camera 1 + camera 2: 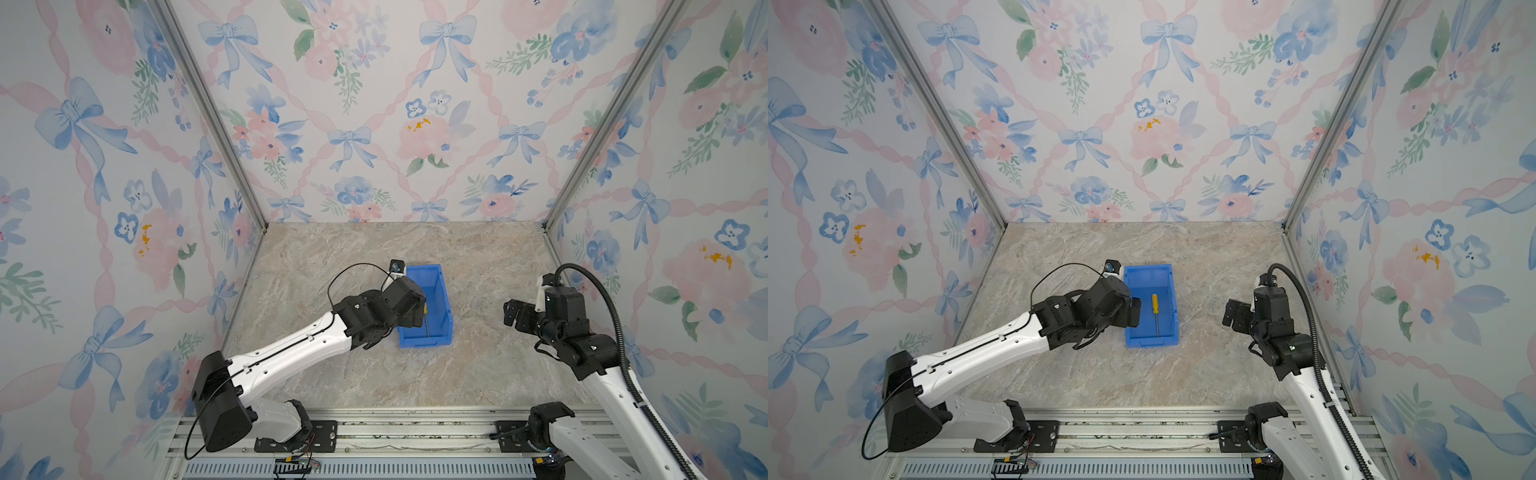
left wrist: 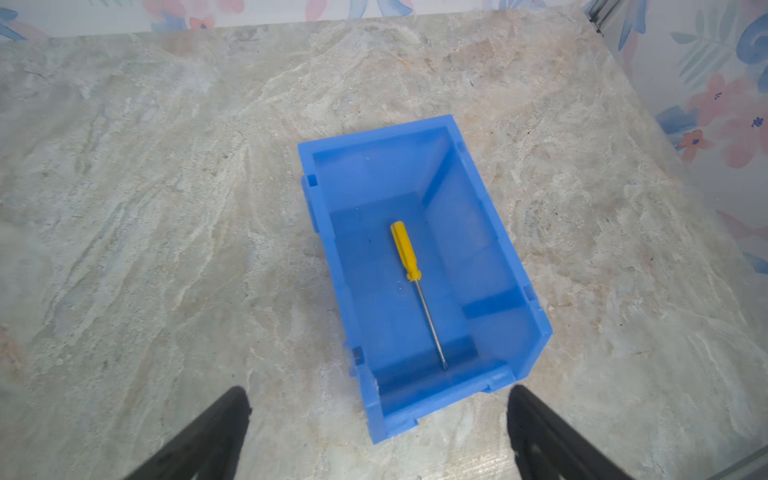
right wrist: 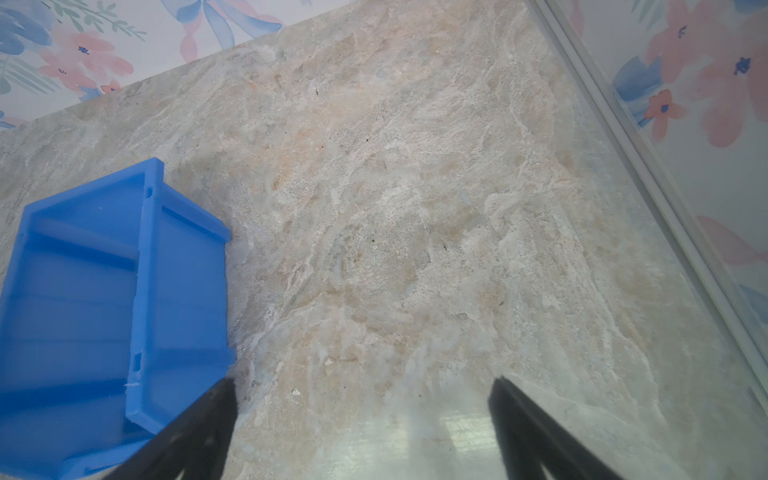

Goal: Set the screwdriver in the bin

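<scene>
Well, the screwdriver (image 2: 409,259) lies flat in the bin (image 2: 465,232), left fingers (image 2: 212,436) and right fingers (image 3: 195,432) spread wide.

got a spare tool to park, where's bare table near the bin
Bare table: between bin and back wall, between bin and right gripper, and before the front rail. Crowded: the bin's left side, by the left gripper.
</scene>
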You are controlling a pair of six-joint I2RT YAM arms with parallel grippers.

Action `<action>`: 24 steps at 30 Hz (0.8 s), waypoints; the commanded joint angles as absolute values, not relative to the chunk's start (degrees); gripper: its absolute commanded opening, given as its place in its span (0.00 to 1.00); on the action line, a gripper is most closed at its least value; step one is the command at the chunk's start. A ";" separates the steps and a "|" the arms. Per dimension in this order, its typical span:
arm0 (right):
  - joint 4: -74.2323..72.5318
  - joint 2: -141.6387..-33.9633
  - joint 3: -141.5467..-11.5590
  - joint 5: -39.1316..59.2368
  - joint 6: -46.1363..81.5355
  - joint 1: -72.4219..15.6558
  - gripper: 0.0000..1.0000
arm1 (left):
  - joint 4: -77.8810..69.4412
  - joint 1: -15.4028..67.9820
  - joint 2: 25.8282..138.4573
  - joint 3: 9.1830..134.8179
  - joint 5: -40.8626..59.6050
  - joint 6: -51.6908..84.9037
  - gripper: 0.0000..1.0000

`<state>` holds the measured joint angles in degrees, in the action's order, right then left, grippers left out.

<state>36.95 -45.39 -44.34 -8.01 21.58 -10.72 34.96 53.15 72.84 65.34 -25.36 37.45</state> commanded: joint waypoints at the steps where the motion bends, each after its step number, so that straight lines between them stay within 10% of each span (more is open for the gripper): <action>1: 36.65 -45.51 -42.61 -11.82 23.01 -10.02 0.97 | 33.98 49.46 64.66 58.55 -27.58 33.82 0.98; 16: 19.91 -28.49 -24.65 -16.28 4.22 -9.85 0.97 | 24.99 38.78 23.84 23.14 -44.39 33.04 0.97; 24: 8.63 -40.44 -20.25 -14.46 2.91 -8.09 0.97 | 14.76 31.66 25.82 20.95 -43.25 23.55 0.97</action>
